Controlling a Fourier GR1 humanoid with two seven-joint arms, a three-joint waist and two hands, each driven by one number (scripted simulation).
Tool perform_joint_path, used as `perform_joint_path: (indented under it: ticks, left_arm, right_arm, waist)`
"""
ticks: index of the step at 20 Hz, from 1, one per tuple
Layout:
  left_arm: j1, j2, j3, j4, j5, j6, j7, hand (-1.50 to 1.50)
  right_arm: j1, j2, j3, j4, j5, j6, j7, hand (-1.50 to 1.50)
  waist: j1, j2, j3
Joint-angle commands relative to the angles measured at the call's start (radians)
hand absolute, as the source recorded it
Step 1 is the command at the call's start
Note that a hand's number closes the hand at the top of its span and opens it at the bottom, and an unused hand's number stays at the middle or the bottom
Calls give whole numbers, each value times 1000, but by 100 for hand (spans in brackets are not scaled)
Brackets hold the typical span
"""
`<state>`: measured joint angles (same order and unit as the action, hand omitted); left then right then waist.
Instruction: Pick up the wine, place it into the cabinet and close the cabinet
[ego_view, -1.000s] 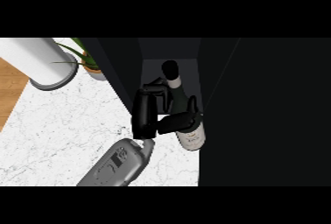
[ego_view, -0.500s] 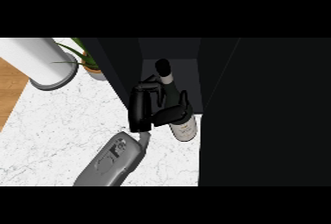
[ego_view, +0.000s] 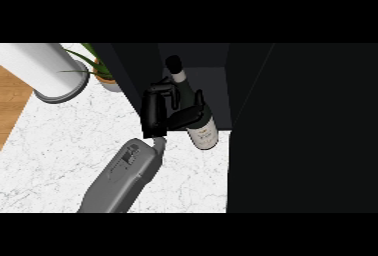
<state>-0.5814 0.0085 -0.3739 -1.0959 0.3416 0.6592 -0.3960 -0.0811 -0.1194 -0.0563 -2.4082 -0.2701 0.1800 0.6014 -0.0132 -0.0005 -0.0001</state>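
Note:
The wine bottle (ego_view: 204, 134) is dark with a pale label. It is held tilted above the marble counter (ego_view: 59, 155), its black neck pointing away into the dark cabinet's opening (ego_view: 210, 75). My left hand (ego_view: 155, 116) sits on the bottle's left side, fingers curled by the neck and thumb across the body. The grey forearm comes in from the lower left. The bottle's label end still hangs just in front of the cabinet floor. The cabinet door (ego_view: 303, 130) stands open, a broad black panel at the right. My right hand does not show.
A white cylinder (ego_view: 44, 70) stands at the counter's back left, and a small potted plant (ego_view: 100, 70) is next to it by the cabinet's left wall. Wooden floor (ego_view: 11, 107) shows past the counter's left edge.
My left hand has carried the bottle away from me and slightly left, so the neck now reaches deeper into the cabinet opening. The grip is unchanged.

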Motion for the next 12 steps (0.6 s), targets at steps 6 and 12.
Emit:
perform_joint_path:
  ticks: [6, 12]
  left_arm:
    - [-103, -8, 89, 172, 49, -92, -18, 150]
    - [-173, -8, 58, 320, 90, -67, -64, 150]
  right_arm:
    - [126, 36, 20, -137, -62, 24, -18, -150]
    - [65, 28, 42, -95, -38, 5, 5, -150]
  waist:
    - [-7, 1, 0]
    - [-12, 3, 0]
